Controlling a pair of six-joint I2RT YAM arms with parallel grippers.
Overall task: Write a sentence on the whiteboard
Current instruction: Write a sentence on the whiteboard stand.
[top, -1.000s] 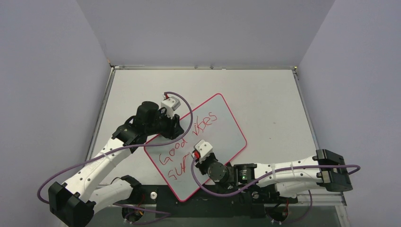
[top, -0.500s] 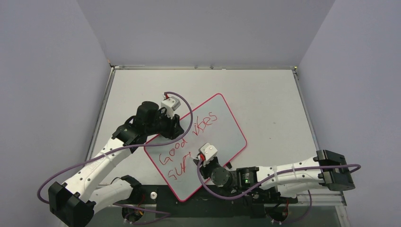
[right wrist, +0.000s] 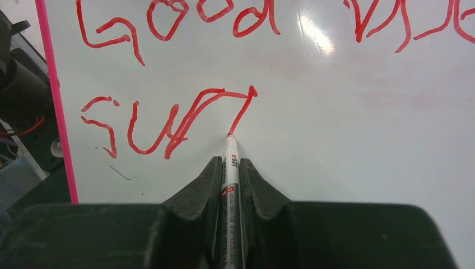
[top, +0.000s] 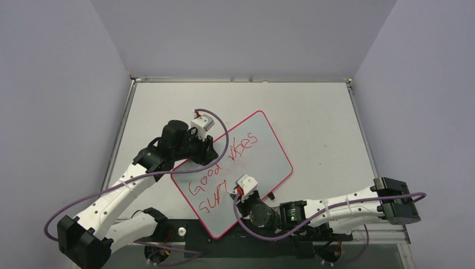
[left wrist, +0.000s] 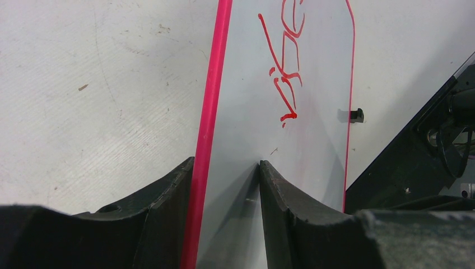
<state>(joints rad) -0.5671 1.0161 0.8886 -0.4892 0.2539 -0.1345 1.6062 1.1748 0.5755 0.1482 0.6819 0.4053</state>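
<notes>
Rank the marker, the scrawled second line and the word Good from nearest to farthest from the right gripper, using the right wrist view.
1. marker: clamped in the right gripper, tip on the whiteboard.
2. scrawled second line: just ahead, meeting the tip.
3. word Good: farther up the board, toward the left.

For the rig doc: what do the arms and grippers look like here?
The left arm and right arm have white link shells, black joints and a purple cable looping along each. Each wrist carries a small white camera block with red wiring. The left gripper and right gripper have matte black, wedge-shaped fingers. A green light shows near the right wrist.
</notes>
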